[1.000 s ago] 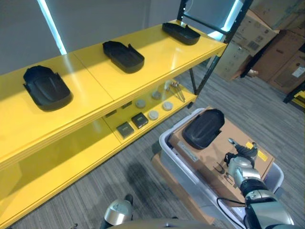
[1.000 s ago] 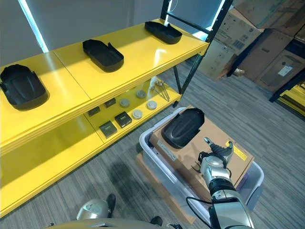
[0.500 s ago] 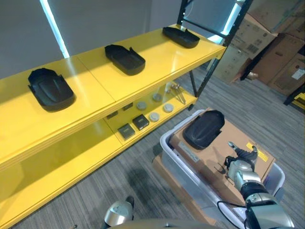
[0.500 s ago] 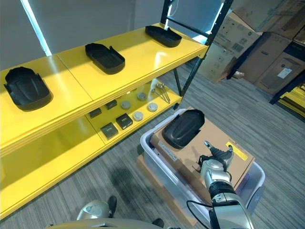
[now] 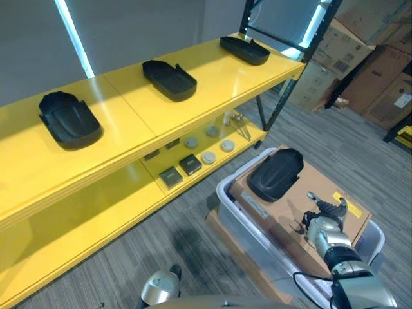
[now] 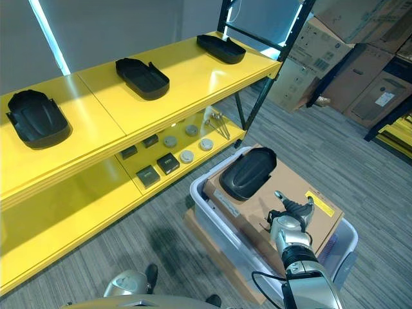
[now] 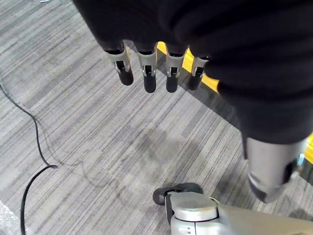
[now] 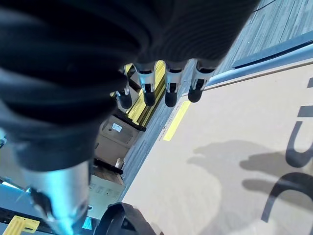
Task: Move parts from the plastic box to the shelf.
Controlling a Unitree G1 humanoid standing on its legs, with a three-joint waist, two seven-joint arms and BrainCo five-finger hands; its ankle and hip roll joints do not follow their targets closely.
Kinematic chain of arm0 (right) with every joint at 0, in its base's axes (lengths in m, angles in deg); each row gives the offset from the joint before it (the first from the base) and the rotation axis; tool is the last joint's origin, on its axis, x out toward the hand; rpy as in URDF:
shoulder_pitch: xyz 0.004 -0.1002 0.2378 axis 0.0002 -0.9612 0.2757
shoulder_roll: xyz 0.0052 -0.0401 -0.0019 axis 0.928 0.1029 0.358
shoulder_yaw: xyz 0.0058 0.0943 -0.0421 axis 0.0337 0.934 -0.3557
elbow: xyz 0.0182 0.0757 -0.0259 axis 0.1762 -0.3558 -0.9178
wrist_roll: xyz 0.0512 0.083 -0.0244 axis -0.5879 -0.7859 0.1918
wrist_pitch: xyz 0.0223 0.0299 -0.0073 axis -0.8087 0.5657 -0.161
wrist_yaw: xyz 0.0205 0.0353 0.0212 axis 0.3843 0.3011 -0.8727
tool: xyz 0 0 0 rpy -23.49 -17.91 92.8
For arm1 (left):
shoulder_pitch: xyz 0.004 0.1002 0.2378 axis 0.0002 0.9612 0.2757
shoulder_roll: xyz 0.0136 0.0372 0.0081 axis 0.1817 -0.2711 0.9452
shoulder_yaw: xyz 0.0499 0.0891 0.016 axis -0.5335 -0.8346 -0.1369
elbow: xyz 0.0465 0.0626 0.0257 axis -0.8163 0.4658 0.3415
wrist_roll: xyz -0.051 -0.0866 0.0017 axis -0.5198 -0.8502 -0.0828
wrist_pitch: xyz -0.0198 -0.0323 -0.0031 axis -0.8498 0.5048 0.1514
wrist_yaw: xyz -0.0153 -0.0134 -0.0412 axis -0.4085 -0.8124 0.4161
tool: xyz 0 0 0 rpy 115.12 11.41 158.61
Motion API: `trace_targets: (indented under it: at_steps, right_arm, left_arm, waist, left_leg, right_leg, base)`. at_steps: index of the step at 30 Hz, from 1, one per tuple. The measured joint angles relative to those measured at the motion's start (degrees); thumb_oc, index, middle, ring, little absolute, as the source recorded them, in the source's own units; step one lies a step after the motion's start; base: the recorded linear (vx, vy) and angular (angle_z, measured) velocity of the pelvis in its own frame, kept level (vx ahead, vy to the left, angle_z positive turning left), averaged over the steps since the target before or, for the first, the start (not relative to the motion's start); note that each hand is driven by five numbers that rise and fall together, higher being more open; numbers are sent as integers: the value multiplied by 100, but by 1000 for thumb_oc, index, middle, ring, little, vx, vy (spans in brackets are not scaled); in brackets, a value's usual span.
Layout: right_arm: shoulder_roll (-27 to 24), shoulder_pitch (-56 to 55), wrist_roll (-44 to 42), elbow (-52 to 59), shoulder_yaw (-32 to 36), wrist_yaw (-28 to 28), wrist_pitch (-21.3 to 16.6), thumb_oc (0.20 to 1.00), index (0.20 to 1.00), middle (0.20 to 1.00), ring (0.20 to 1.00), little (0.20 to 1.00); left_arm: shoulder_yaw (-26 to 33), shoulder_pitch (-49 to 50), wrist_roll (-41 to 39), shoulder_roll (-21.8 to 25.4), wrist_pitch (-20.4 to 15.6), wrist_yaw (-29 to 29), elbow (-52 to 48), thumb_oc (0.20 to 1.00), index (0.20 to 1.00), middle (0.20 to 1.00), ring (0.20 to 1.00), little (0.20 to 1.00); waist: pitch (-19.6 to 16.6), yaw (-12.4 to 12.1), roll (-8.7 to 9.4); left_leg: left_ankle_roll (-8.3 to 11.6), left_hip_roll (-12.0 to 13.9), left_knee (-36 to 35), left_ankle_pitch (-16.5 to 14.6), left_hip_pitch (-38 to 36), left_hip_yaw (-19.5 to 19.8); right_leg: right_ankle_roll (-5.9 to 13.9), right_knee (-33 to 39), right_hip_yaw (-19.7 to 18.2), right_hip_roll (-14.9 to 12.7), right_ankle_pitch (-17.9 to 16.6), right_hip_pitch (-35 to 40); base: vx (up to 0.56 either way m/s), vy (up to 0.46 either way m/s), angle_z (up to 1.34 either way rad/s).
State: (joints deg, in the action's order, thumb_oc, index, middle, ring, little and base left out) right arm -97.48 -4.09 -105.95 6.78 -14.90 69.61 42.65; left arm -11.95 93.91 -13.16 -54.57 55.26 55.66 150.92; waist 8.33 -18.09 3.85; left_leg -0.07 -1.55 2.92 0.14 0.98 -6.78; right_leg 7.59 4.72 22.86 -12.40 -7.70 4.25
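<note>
Three dark parts already on the yellow shelf (image 5: 212, 90); one more black part (image 5: 275, 172) lying on the cardboard sheet (image 5: 335, 222) atop the plastic box (image 6: 209, 212). Right robot hand (image 6: 288, 215) hovering over the cardboard just beside it, fingers straight and apart, empty. Best to reach toward the part's near edge and curl under the rim, seemingly raised, keeping it level.

Three black moulded plastic parts (image 5: 168, 78) lie along the yellow metal shelf (image 5: 122, 122); a fourth part (image 5: 275, 172) rests on the brown cardboard sheet (image 5: 322, 215) in the translucent plastic box (image 5: 228, 199), right of the shelf.
</note>
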Motion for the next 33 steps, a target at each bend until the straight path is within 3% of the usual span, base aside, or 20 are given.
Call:
trace_targets:
  at_steps: [6, 16, 28, 33]
  right_arm:
    - [-1, -123, -12, -21, 23, 13, -6, 1000, 1000, 1000, 1000, 1000]
    - [-14, -432, -5, -163, 180, -38, -9, 1000, 1000, 1000, 1000, 1000]
    - [167, -457, 6, -214, 161, -163, 3, 1000, 1000, 1000, 1000, 1000]
    - [223, -503, 8, -134, 146, -89, 14, 1000, 1000, 1000, 1000, 1000]
  left_arm:
    - [-4, -1, 99, 0, -8, -2, -2, 1000, 1000, 1000, 1000, 1000]
    - [-32, -35, 98, 10, -11, -5, -30, 1000, 1000, 1000, 1000, 1000]
    - [-111, -12, 102, 3, 12, -5, 3, 1000, 1000, 1000, 1000, 1000]
    - [-117, -26, 221, -4, 34, -1, 51, 1000, 1000, 1000, 1000, 1000]
  waist:
    - [-9, 72, 32]
    - [-98, 377, 244]
    - [-208, 291, 60]
    - [-212, 446, 76]
  left_leg:
    - [1, 15, -4, 0, -17, -43]
    - [55, 106, -197, 27, -214, -279]
    - [56, 94, -227, 47, -215, -271]
    - [62, 128, -232, 48, -240, -444]
  right_leg:
    - [3, 1, -28, 11, -9, -12]
    - [-17, 35, -214, 73, 32, -31]
    - [-16, 30, -215, 80, -10, -47]
    - [-11, 35, -369, 100, -15, -148]
  base:
    - [-1, -18, -4]
    - [-9, -30, -13]
    - [0, 0, 0]
    - [-1, -44, -17]
